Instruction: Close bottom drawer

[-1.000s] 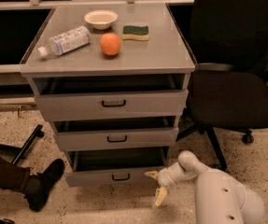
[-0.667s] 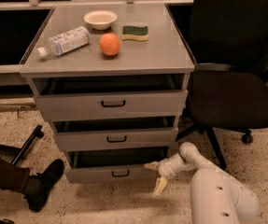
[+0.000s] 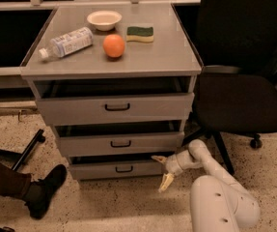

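Bottom drawer point(image 3: 94, 170) sits lowest in the cabinet point(image 3: 169, 57), just above the floor, and I see it pulled out a little, with a dark gap showing above its front. Its handle point(image 3: 124, 168) is near the middle of the panel. My gripper point(image 3: 161, 170) is at the right end of that front, fingers spread apart with nothing between them, one pointing at the drawer's upper right corner and the other angled down toward the floor. I cannot tell whether the upper finger touches the panel. The arm point(image 3: 222, 202) comes in from the lower right.

The middle drawer point(image 3: 90, 145) and top drawer point(image 3: 70, 111) also stand slightly out. On the cabinet top lie a bottle point(image 3: 65, 42) on its side, a bowl point(image 3: 104, 19), an orange point(image 3: 114, 46) and a sponge point(image 3: 140, 33). A chair point(image 3: 239, 100) stands just right of the cabinet, and a shoe point(image 3: 44, 193) is on the floor at left.
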Robot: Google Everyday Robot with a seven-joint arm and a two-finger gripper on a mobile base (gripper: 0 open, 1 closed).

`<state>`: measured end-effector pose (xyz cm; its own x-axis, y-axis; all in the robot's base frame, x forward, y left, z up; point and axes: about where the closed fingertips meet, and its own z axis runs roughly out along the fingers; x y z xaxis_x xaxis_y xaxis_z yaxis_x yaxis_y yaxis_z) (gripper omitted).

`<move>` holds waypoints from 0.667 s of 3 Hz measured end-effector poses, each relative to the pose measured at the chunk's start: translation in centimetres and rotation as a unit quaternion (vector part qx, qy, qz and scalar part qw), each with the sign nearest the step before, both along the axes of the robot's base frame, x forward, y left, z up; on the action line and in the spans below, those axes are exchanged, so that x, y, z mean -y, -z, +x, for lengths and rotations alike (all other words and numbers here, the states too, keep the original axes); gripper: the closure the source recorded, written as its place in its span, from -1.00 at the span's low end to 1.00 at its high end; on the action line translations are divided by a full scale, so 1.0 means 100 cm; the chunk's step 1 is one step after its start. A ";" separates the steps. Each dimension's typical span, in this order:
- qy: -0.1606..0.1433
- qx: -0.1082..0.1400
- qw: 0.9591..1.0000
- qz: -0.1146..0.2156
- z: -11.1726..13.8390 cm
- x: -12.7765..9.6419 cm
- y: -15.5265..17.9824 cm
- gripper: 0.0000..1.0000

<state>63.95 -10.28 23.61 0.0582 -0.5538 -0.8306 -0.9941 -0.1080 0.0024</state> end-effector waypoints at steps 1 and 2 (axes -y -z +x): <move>0.002 0.003 1.000 0.000 0.003 0.001 -0.001 -1.00; 0.010 -0.003 1.000 0.015 -0.005 0.000 0.016 -1.00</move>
